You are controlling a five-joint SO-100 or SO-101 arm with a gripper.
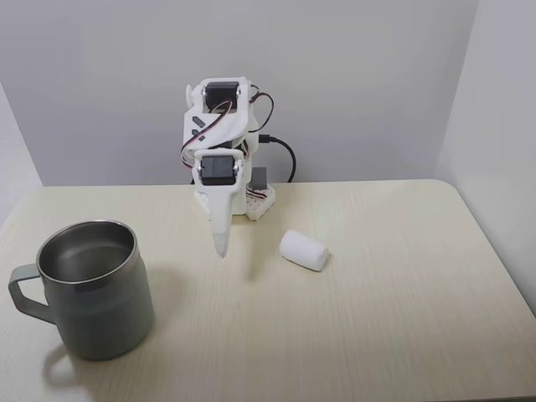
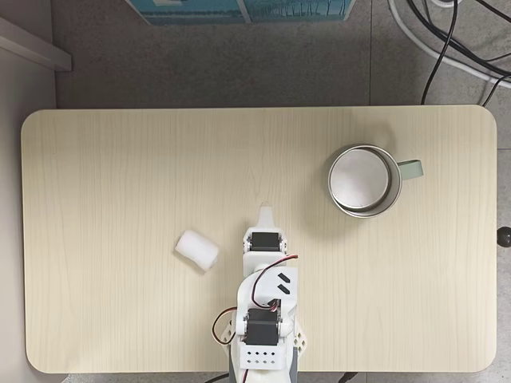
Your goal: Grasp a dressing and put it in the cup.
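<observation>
While the gripper (image 1: 221, 249) is held empty, the dressing (image 1: 303, 249) beside it could be rolled away; the cup (image 1: 92, 289) missed.

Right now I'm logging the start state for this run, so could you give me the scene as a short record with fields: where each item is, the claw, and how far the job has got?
dressing: lying on its side on the table, apart from the claw
cup: upright, no dressing inside; handle on the left in the front fixed view
claw: pointing down above the table, between cup and dressing, holding nothing
claw jaws: cannot tell open or shut
table: light wood
progress: dressing not yet grasped
</observation>
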